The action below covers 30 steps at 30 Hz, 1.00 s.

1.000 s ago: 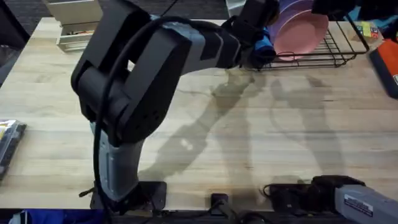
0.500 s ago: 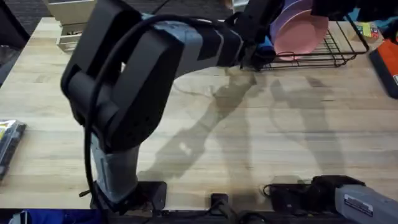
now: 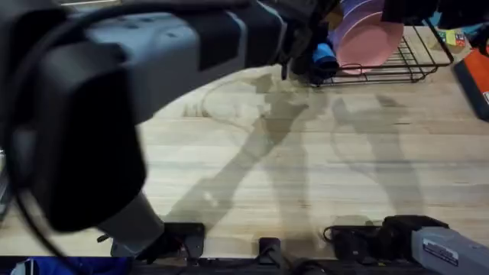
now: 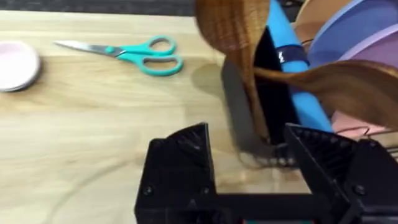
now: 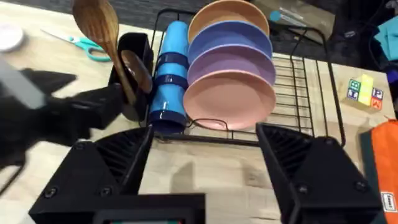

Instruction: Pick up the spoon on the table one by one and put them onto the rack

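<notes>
On my overhead feed the left arm (image 3: pixel 114 92) rises close under the camera, a large dark blurred mass reaching from the lower left across the light-coloured wooden plank table (image 3: pixel 321 160) toward the far right corner. In the left wrist view, furthest left, a round white and pink lid (image 4: pixel 15 65) lies on the table, and next to it a pair of teal-handled scissors (image 4: pixel 134 55) lies flat, blades pointing toward the lid. The left gripper (image 4: pixel 249 152) has its black fingers (image 4: pixel 180 155) spread wide with nothing between them. Just beyond that gap stands the black box-shaped utensil holder (image 4: pixel 273 93), and two brown wooden spoons stand in it: the nearer spoon (image 4: pixel 233 28) has its oval bowl up, and the second spoon (image 4: pixel 348 84) leans across toward the plates.

Moving right, the right wrist view shows the black wire dish rack (image 5: pixel 298 93) from the front: the holder at its left end with both spoons in it, a blue tumbler (image 5: pixel 169 81) lying beside the holder, then a row of upright plates, orange (image 5: pixel 227 12), blue (image 5: pixel 227 40), purple (image 5: pixel 233 62) and pink (image 5: pixel 230 99). The right gripper (image 5: pixel 202 155) hangs before the rack, its fingers wide apart and holding nothing. Right of the rack lie a small coloured block (image 5: pixel 364 92) and an orange object (image 5: pixel 382 155).
</notes>
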### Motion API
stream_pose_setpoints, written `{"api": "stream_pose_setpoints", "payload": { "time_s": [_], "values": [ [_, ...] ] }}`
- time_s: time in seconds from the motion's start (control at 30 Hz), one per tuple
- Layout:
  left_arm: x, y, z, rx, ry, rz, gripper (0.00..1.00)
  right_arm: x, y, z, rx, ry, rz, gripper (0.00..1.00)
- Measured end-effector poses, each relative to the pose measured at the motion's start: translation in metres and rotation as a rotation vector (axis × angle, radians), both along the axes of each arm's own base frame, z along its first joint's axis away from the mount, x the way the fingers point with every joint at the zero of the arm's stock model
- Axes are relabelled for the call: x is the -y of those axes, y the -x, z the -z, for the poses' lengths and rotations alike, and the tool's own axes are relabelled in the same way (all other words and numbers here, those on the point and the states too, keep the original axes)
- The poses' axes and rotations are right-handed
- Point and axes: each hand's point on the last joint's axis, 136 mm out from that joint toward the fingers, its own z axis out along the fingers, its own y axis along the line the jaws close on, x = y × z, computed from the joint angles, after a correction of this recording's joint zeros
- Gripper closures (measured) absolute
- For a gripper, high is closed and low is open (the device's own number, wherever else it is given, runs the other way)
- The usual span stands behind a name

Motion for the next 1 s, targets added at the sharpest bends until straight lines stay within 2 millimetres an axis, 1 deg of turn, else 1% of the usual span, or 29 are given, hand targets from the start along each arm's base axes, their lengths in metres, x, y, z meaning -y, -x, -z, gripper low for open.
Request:
{"api": "stream_pose_setpoints", "payload": {
  "time_s": [0.1,0.23,0.4,0.53,0.73,0.83,1.0],
  "values": [
    [-0.021,0.015,-0.011,-0.044,-0.037,-0.012,0.224,0.0,0.002,0.003,-0.015,0.0,0.0,0.005],
    [-0.054,0.035,-0.028,-0.095,-0.079,-0.038,0.216,0.0,0.009,0.013,-0.065,0.0,0.0,0.005],
    [-0.105,0.062,-0.057,-0.135,-0.107,-0.094,0.182,0.0,0.017,0.025,-0.123,0.0,0.0,0.005],
    [-0.149,0.085,-0.08,-0.149,-0.11,-0.157,0.119,0.0,0.028,0.038,-0.192,0.0,0.0,0.005],
    [-0.208,0.12,-0.101,-0.178,-0.118,-0.255,0.049,0.0,0.046,0.055,-0.293,0.0,0.0,0.005],
    [-0.228,0.139,-0.108,-0.191,-0.122,-0.287,0.011,0.0,0.054,0.062,-0.335,-0.001,-0.001,0.005],
    [-0.251,0.169,-0.119,-0.193,-0.119,-0.323,0.008,-0.001,0.059,0.066,-0.362,-0.01,0.005,0.005]
  ]
}}
